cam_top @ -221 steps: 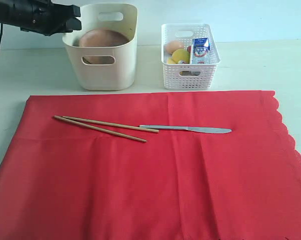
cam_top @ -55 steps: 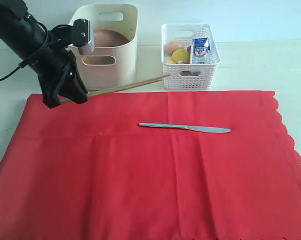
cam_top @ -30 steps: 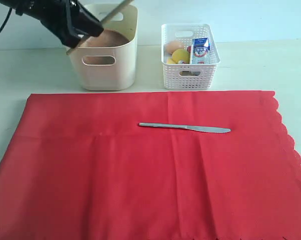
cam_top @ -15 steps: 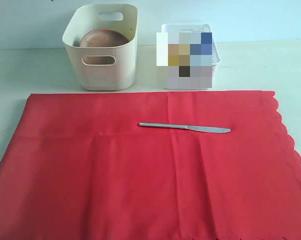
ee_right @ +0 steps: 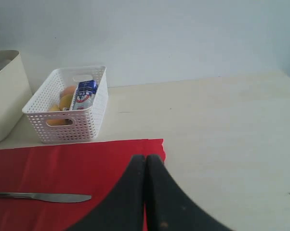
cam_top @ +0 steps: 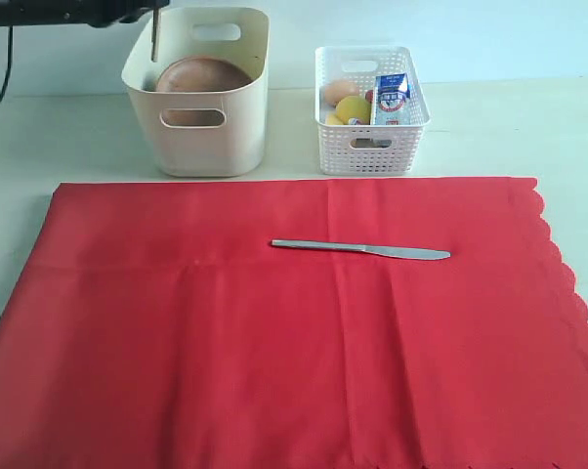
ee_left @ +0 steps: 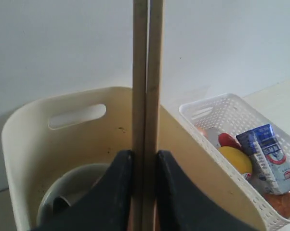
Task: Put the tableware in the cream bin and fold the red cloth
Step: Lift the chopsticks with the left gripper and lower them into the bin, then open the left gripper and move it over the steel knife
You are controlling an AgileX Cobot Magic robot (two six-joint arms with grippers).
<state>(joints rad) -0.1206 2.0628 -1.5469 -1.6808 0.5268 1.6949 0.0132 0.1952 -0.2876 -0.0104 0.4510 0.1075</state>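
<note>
Above tall cream plastic bin [cam_top: 237,137]: left gripper [ee_left: 145,159] pinches pair of thin wooden chopsticks [ee_left: 146,72], upright.
Step, likely: dropping chopsticks into bin.
Next: lower, then release.
On bright-red cloth [cam_top: 274,371]: metal table knife [cam_top: 360,249], unpicked.
Idle: right gripper [ee_right: 145,161], closed, empty.

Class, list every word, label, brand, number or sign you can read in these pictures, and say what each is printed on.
Carton in the white basket: blue print, too small and blurred to read in any view.
Cream bin, red cloth, knife, chopsticks: no text visible.
</note>
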